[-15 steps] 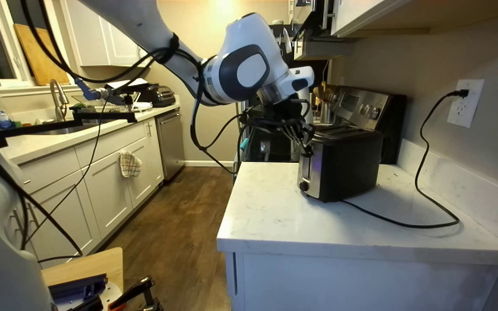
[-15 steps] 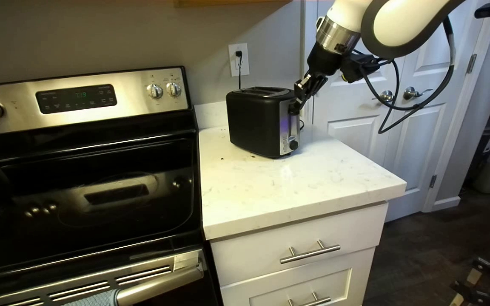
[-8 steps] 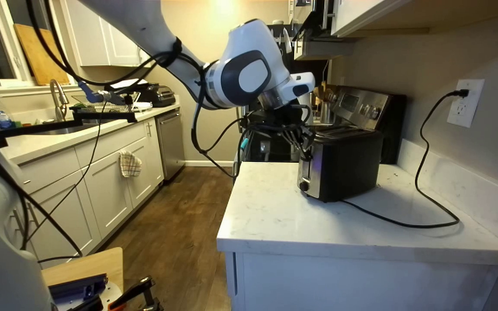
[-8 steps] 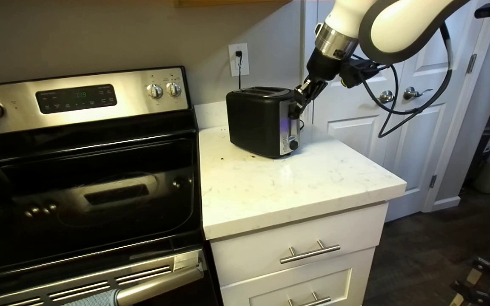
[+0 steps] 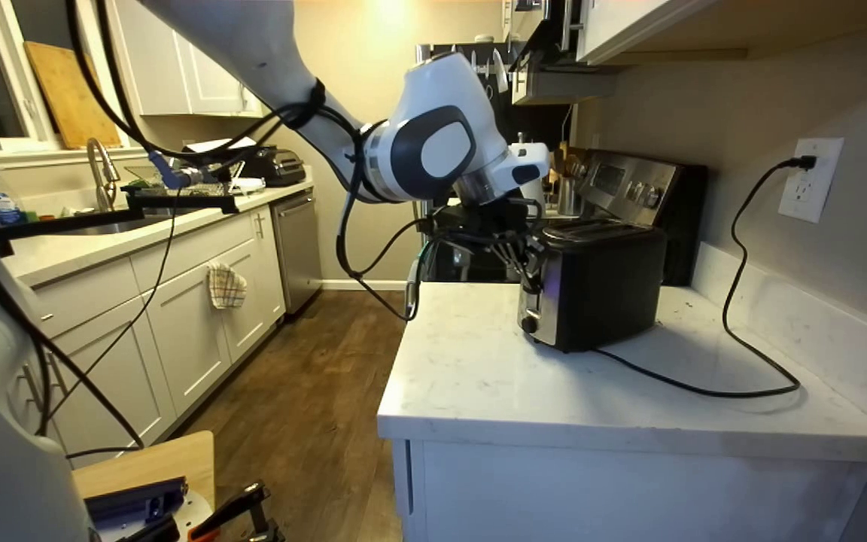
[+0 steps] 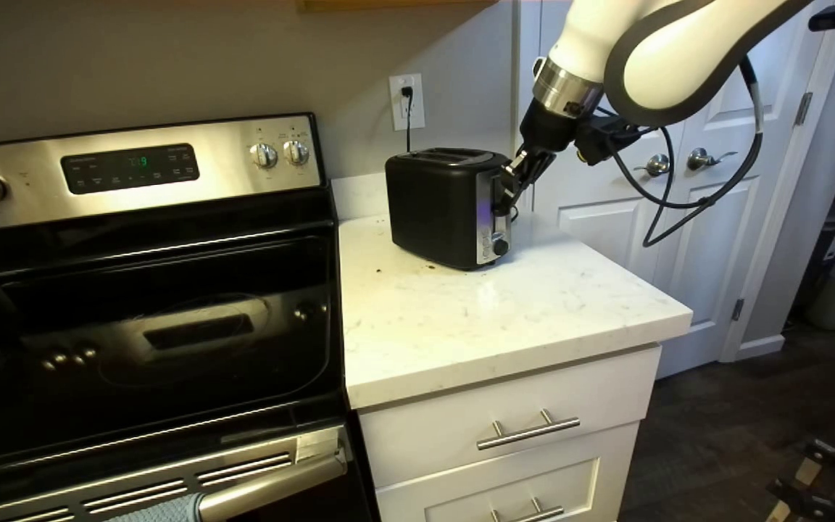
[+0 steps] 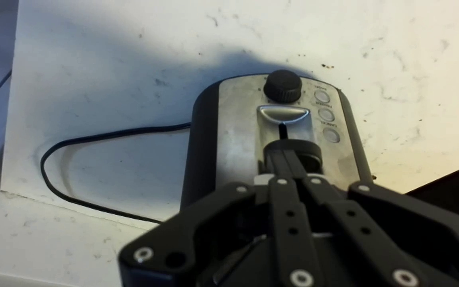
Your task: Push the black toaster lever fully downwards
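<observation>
The toaster [image 5: 614, 290] stands on the white counter, black-sided with a silver end face; it also shows in an exterior view [image 6: 432, 206] and the wrist view [image 7: 235, 143]. The black toaster lever [image 7: 312, 150] sits on the slot of that end face, partly hidden behind my fingertips. A short length of open slot shows between the lever and the slot's lower end, near the dial. My gripper [image 7: 287, 161] is shut, its fingertips together, tilted and resting against the lever's upper side. In both exterior views the fingertips [image 5: 532, 280] [image 6: 507, 199] merge with the dark lever.
A black dial [image 7: 283, 85] and several round buttons [image 7: 326, 115] are on the end face below and beside the slot. The black cord [image 5: 704, 391] runs over the counter [image 5: 479, 376] to a wall outlet [image 5: 811, 181]. A stove [image 6: 171, 312] adjoins the counter.
My gripper has moved downward along the toaster's end face, and the dark lever at its tips sits lower than before. The toaster has stayed in place.
</observation>
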`<control>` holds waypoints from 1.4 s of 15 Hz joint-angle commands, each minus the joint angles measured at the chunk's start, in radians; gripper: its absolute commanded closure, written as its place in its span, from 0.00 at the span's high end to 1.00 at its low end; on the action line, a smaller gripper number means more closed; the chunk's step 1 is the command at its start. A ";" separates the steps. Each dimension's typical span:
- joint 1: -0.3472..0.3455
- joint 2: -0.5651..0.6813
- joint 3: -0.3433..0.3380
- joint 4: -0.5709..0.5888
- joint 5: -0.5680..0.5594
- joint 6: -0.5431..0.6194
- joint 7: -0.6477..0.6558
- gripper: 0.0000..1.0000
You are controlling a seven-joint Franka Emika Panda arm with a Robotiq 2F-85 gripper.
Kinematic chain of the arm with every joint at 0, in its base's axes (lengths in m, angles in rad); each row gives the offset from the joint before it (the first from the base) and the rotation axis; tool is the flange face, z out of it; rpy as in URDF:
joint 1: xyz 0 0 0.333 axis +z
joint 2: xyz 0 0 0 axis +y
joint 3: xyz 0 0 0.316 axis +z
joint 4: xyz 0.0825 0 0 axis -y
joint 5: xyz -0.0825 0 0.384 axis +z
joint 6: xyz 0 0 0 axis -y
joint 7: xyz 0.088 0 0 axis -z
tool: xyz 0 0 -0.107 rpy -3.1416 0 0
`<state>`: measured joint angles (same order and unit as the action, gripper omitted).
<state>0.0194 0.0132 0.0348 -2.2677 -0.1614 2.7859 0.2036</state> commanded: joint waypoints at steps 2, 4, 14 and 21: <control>0.004 0.053 -0.007 -0.003 0.004 0.056 -0.011 0.00; 0.006 0.073 -0.009 0.005 0.000 0.060 -0.006 0.00; 0.008 0.159 -0.019 0.015 -0.004 0.087 -0.006 0.00; 0.000 0.118 -0.008 0.019 -0.013 0.072 0.011 0.00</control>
<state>0.0203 0.0810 0.0310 -2.2651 -0.1626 2.8248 0.2036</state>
